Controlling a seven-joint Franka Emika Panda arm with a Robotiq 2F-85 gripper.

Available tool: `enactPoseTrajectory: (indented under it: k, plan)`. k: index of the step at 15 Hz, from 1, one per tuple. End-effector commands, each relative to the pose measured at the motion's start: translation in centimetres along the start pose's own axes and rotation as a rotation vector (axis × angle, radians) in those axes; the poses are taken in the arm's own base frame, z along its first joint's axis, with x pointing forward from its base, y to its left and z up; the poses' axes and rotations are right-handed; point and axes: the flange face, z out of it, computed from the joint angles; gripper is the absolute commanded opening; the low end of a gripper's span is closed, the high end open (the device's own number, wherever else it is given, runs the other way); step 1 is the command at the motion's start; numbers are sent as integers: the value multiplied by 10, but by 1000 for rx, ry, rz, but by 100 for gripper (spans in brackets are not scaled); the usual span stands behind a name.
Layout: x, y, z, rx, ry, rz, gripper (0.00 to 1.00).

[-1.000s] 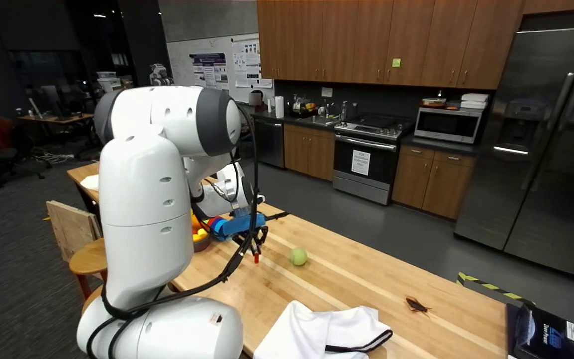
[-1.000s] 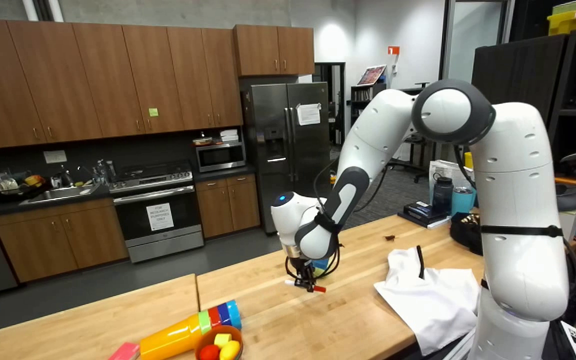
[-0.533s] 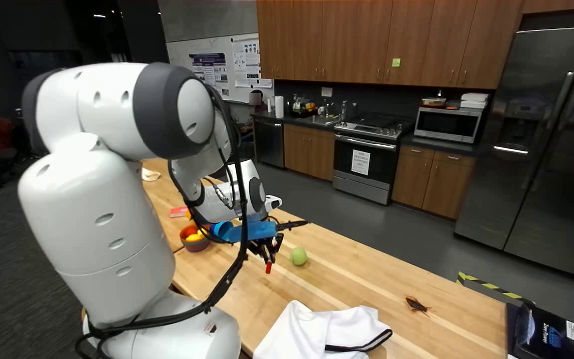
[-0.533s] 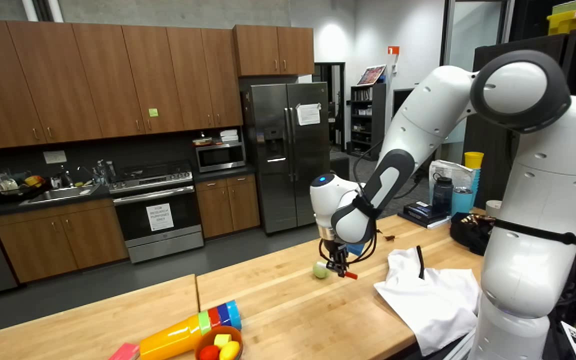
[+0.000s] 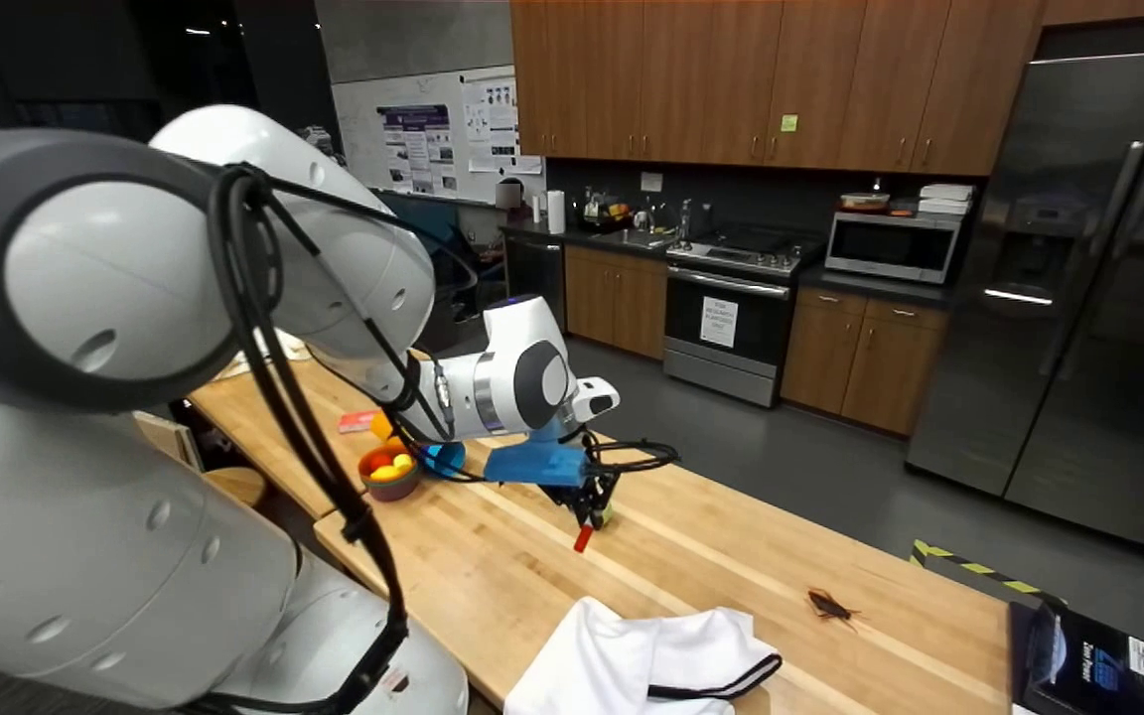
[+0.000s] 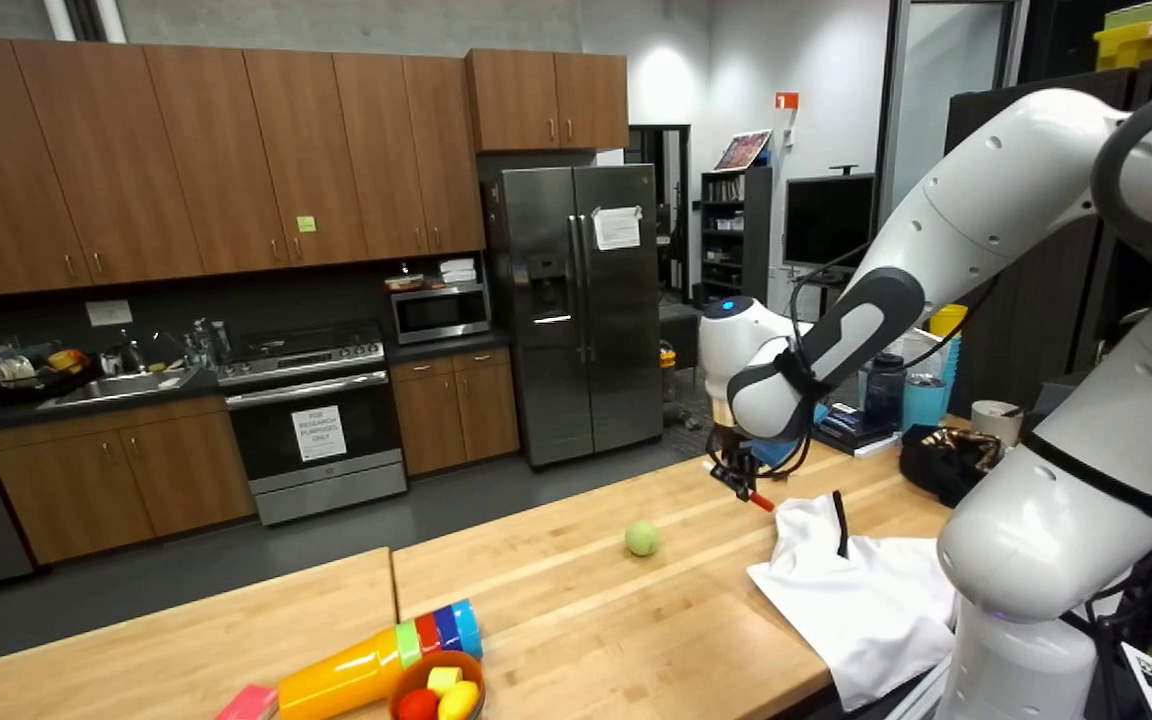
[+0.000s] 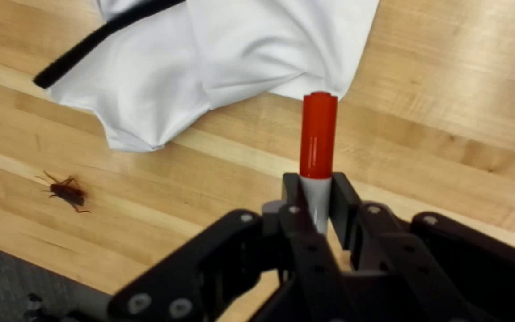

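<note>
Gripper (image 7: pixel 316 197) pinching marker (image 7: pixel 318 167) by white barrel (image 7: pixel 316 190), above tabletop (image 7: pixel 418 147); red cap (image 7: pixel 318 134) juts toward twelve o'clock in wrist view, clear of pads (image 7: pixel 346 201), probably because hold sits mid-body for balance. White cloth (image 7: pixel 221 58) at eleven, insect (image 7: pixel 67 193) at nine.

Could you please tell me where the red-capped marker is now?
In the wrist view, the marker is held in the hand, slightly right of centre, its red cap pointing toward the white cloth.

Wrist view: glare on table (image 7: pixel 472 58) upper right, glint on marker (image 7: pixel 318 138), gripper (image 7: pixel 315 192) soft. In an exterior view: hotspot on wall (image 6: pixel 667 76).
</note>
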Motion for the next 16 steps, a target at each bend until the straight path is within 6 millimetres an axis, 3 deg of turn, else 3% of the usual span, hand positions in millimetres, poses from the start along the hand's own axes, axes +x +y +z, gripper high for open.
enactPoseTrajectory:
  k: [1, 4, 8, 13, 16]
  plan:
    - [-3, 42, -20, 11, 32, 120, 5]
    - [-6, 69, -23, 26, 31, 185, 5]
    - [-26, 100, -16, 75, -62, 242, 5]
    - [-61, 143, 2, 158, -187, 297, 5]
    - [-77, 156, 20, 212, -254, 270, 5]
